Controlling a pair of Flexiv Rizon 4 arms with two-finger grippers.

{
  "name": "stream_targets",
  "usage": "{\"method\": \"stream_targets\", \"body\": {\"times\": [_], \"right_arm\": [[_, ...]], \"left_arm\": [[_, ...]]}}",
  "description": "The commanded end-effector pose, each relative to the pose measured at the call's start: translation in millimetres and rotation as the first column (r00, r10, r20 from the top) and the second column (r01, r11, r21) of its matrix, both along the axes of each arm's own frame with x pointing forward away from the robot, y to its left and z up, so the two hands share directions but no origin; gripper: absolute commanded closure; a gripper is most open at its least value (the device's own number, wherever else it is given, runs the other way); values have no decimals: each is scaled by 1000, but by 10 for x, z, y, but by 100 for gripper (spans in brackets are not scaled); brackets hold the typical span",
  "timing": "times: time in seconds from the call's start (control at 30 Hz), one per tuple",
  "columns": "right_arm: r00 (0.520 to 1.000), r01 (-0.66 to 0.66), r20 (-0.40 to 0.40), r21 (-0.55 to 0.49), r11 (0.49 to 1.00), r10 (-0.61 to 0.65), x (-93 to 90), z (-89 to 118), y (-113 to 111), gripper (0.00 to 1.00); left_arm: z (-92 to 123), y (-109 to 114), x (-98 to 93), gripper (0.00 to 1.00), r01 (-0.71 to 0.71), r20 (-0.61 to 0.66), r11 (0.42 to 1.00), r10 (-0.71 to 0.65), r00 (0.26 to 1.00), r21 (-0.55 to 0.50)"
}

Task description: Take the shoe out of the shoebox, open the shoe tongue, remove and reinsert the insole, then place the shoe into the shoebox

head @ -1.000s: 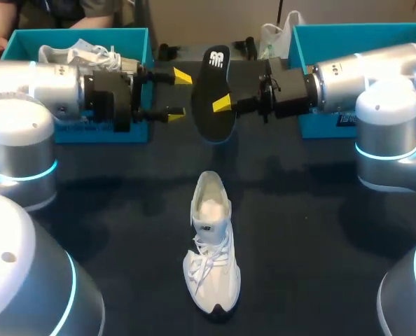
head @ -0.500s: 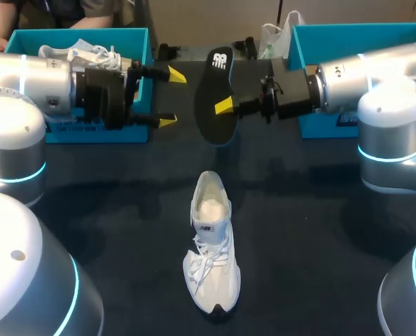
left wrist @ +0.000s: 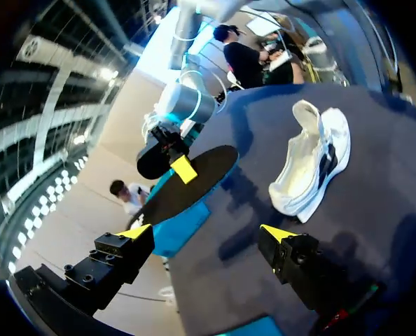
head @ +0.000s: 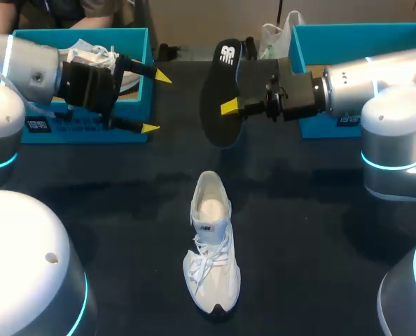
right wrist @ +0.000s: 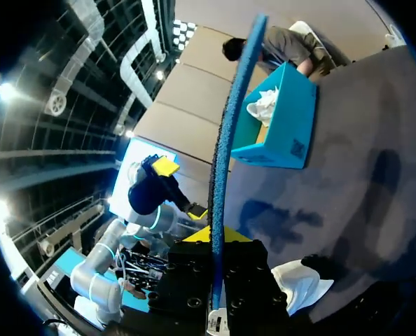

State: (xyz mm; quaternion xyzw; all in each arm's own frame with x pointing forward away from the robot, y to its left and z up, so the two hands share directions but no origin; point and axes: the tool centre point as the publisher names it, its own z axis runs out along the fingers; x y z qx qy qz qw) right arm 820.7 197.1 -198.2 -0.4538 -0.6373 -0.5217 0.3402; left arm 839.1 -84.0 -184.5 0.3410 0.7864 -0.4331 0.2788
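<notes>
A white shoe stands on the dark table, toe toward the near edge, its mouth wide open. Above the table's far middle, my right gripper is shut on a black insole, holding it roughly flat. From the right wrist, the insole rises edge-on from between the fingers of that gripper. My left gripper is open and holds nothing, left of the insole and in front of the left box. In the left wrist view the insole and the shoe lie ahead of the spread left gripper.
A teal shoebox at the back left holds another white shoe. A second teal box stands at the back right behind my right arm. A white plastic bag lies at the far edge.
My left gripper has pulled back to the left, away from the insole, with its fingers spread wide. The right gripper has shifted the insole slightly right. The shoe has not moved.
</notes>
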Motion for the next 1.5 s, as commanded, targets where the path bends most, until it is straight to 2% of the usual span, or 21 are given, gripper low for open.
{"method": "stream_targets", "body": {"times": [0.03, 0.43, 0.5, 0.67, 0.87, 0.9, 0.97, 1.0, 1.33, 1.37, 1.5], "right_arm": [[1000, 6, 1, -3, 1000, -6, -24, 4, 9, 100], [1000, 6, 1, -3, 1000, -6, -24, 4, 9, 100], [1000, 6, 1, -3, 1000, -6, -24, 4, 9, 100], [997, 57, 52, 49, 997, -60, -71, -23, -75, 100], [992, 89, 85, 51, 995, -93, -144, -101, -71, 100], [990, 103, 96, 42, 994, -107, -157, -121, -62, 100], [989, 109, 98, 48, 993, -113, -183, -169, -46, 100], [988, 112, 99, 45, 993, -116, -195, -200, -39, 100], [989, 114, 89, 29, 993, -116, -206, -228, -41, 100], [989, 114, 89, 29, 993, -116, -206, -228, -41, 100], [986, 122, 106, 41, 992, -126, -211, -328, 34, 100]], "left_arm": [[59, -14, 1, 0, -5, -253, 989, 43, 966, 150], [59, -14, 1, 0, -5, -253, 989, 43, 966, 150], [14, -39, -29, 0, -6, -297, 993, 42, 954, 119], [-18, -43, -158, 0, -90, -386, 987, 135, 912, 131], [-155, -28, -352, 0, -166, -478, 964, 248, 843, 208], [-183, -15, -381, 0, -183, -514, 960, 270, 814, 213], [-280, 13, -418, 0, -195, -635, 945, 322, 702, 263], [-347, 27, -434, 0, -237, -636, 918, 393, 664, 319], [-347, 27, -434, 0, -237, -636, 918, 393, 664, 319], [-416, -38, -424, 0, -268, -617, 885, 458, 640, 380], [-668, -134, -449, 0, -233, -619, 853, 503, 604, 466]]}}
